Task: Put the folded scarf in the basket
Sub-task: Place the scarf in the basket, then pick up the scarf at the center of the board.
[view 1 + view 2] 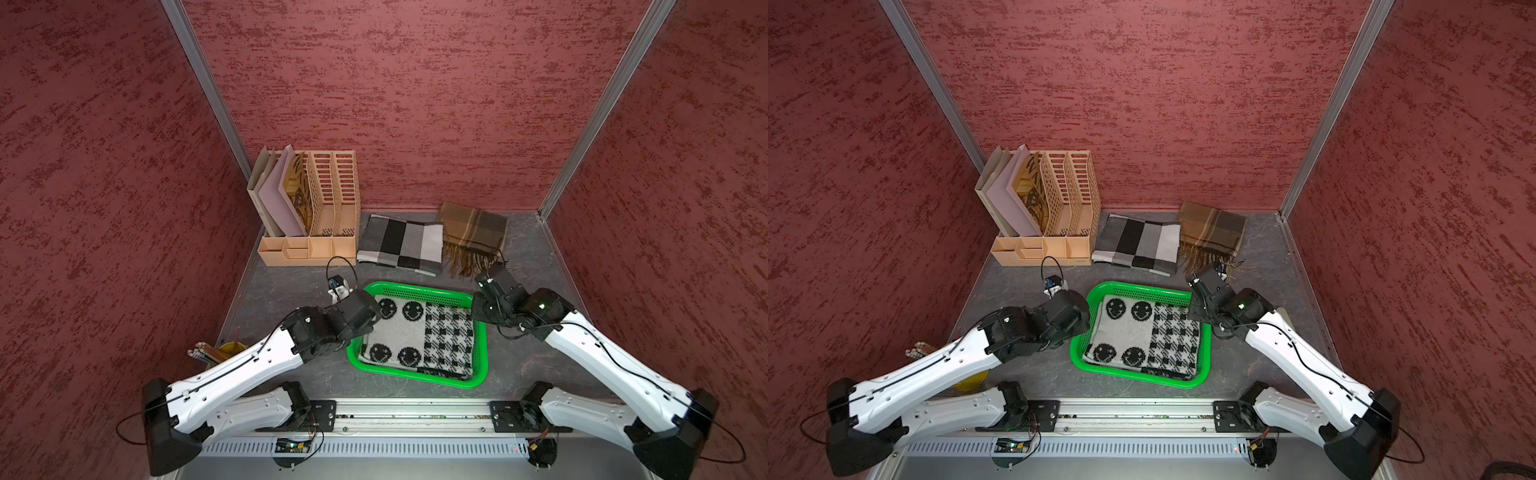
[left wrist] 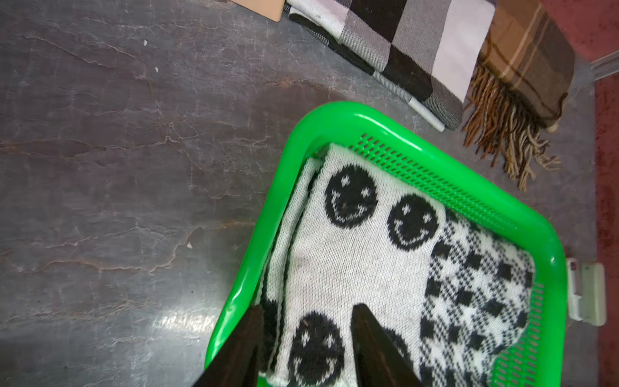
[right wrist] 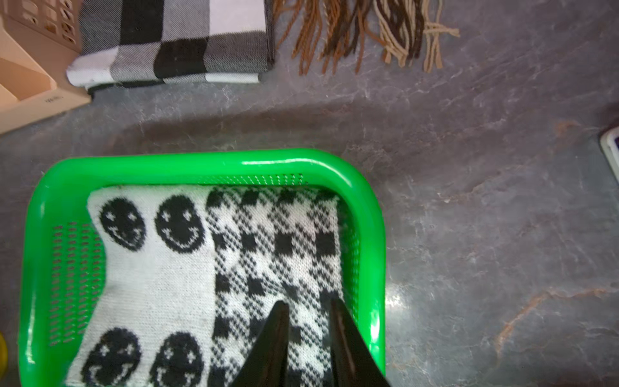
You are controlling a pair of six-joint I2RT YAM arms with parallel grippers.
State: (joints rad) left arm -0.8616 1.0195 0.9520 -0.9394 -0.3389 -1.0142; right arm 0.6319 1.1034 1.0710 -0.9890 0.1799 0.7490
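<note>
The beige file organiser (image 1: 328,208) is standing in the back left corner of the bench (image 1: 266,299), with a few folders (image 1: 274,195) leaning in its leftmost slots. Just beside it, along the back edge, a black, grey and white checked scarf (image 1: 401,245) is lying folded. A brown plaid scarf (image 1: 473,228) is touching that one on the right, its fringe trailing toward the front. Both are lying behind the basket (image 1: 415,288) and apart from it. By the left edge, partly under the left arm, a yellow pot (image 1: 971,380) is holding thin sticks.

The green basket is sitting mid-bench, nearer the front edge. The folded scarf (image 1: 419,336), white knit with black smiley faces on one half and a black-and-white check on the other, is lying flat inside it and filling most of it. Strips of perforated floor are showing along the back and left sides.

The left hand (image 2: 308,306) is hovering over the scarf's smiley half at the basket's left rim, its jaws standing apart with nothing between them. The right hand (image 3: 308,301) is hovering over the checked half by the right rim, its jaws parted more narrowly and likewise gripping nothing.

Small print is showing on the organiser's front lip, too small to read. Large dark lettering on a brown sheet in the organiser is mostly hidden.
</note>
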